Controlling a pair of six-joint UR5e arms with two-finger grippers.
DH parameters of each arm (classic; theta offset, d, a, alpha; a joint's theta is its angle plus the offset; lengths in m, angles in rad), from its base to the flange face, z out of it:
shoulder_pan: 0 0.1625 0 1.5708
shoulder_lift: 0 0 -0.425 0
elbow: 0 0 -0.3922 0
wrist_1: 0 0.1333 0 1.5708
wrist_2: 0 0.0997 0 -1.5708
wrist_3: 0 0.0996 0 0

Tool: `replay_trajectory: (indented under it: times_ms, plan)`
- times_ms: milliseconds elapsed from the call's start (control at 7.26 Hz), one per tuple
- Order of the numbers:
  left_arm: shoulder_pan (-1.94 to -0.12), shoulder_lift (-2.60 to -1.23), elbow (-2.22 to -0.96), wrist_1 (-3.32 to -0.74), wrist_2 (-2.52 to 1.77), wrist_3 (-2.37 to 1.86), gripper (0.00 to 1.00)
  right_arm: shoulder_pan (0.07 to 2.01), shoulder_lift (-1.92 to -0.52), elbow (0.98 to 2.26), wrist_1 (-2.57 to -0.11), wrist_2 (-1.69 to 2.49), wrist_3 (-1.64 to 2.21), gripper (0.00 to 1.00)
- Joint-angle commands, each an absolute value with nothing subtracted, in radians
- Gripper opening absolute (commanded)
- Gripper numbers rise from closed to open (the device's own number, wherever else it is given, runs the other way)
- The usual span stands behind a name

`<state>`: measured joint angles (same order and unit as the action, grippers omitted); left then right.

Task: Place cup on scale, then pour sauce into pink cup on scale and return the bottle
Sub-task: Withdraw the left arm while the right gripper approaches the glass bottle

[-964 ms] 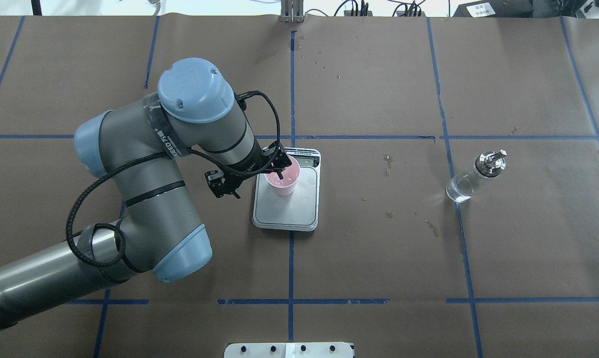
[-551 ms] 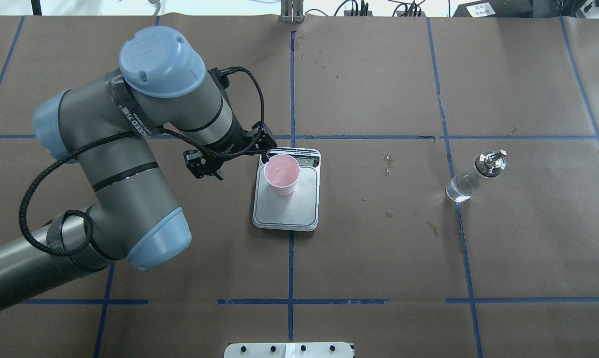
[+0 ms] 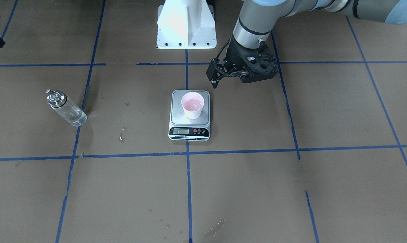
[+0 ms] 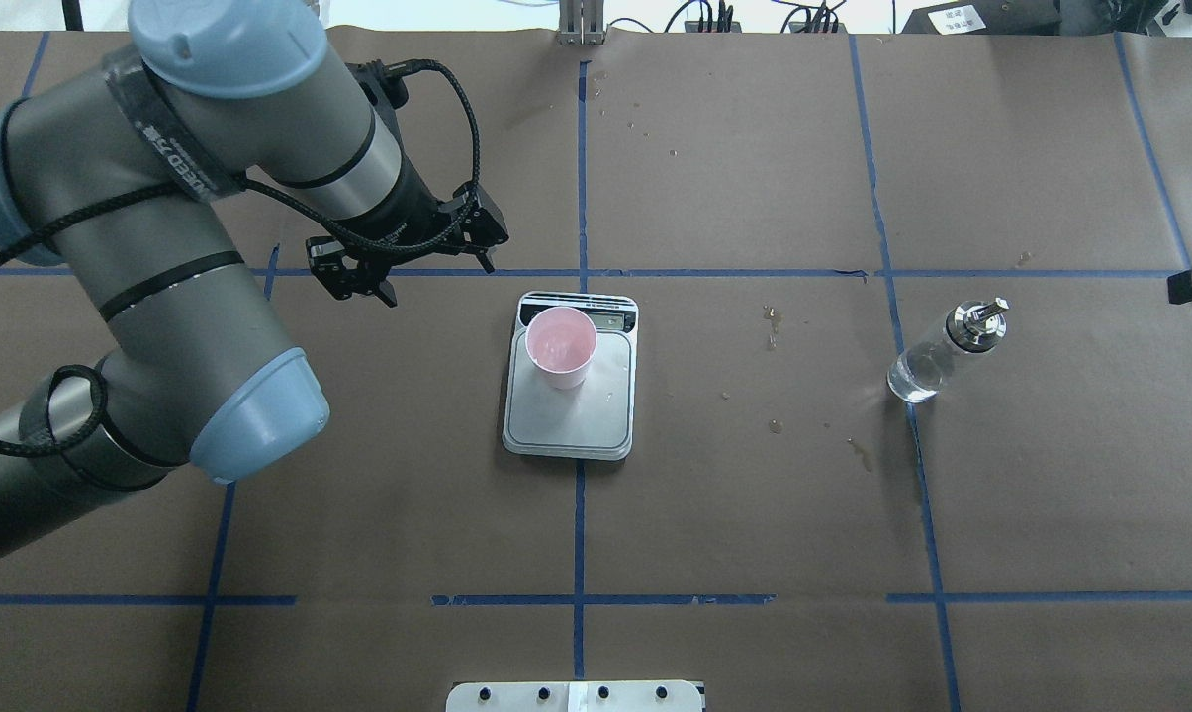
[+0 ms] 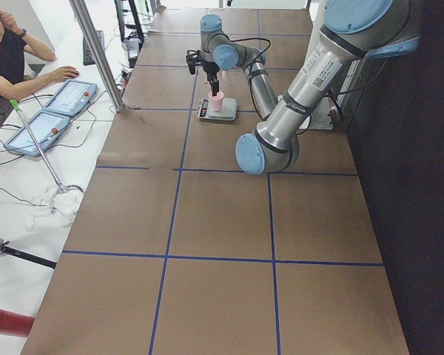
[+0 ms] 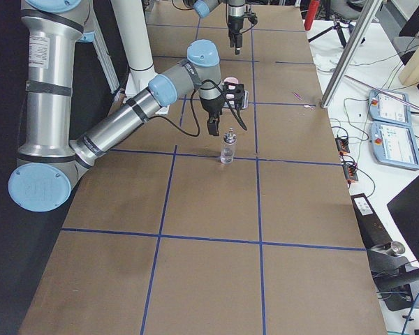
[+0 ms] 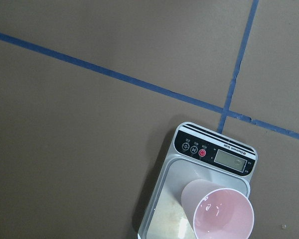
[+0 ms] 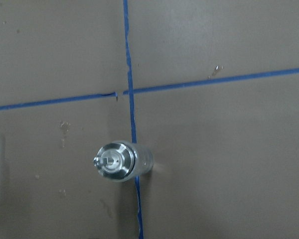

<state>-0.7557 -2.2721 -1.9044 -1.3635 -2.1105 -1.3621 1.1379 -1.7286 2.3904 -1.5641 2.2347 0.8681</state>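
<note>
Brown-papered tabletop (image 4: 754, 494) is carrying the scale (image 4: 596, 420) with the cup (image 4: 561, 346) standing on it, the left gripper (image 4: 439, 284) is hanging at ten o'clock with jaws wide and empty, and the right gripper (image 6: 211, 128), jaws open, is clear of the bottle (image 4: 937, 356) at three o'clock.

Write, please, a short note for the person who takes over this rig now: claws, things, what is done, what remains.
Left claw: open, empty, raised beside the scale, clear of the cup.
Right claw: close by the bottle, not touching it; it is open.
The cup stands upright on the scale. The bottle stands on the table, on the robot's right.
Done: cup placed.
Left: grasp bottle, pour sauce into cup, return bottle.
</note>
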Motion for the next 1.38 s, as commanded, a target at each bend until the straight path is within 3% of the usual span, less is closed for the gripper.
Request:
replay_trajectory:
  times_ms: [0,551,1239]
  plan:
    - [-0.826,-2.188,-1.978,-1.348,-2.141,-1.245,1.00,0.836,-1.940,2.411,-1.154,1.921,1.201,1.00]
    - [-0.948,-2.061,-2.008,-1.331,-2.141,-0.908,1.00,0.372,-1.950,2.386,-1.141,1.330,1.437,1.00]
    - [-1.185,-1.757,-2.052,-1.348,-2.132,-0.028,1.00,0.279,-1.847,2.136,-1.057,0.962,1.416,1.00]
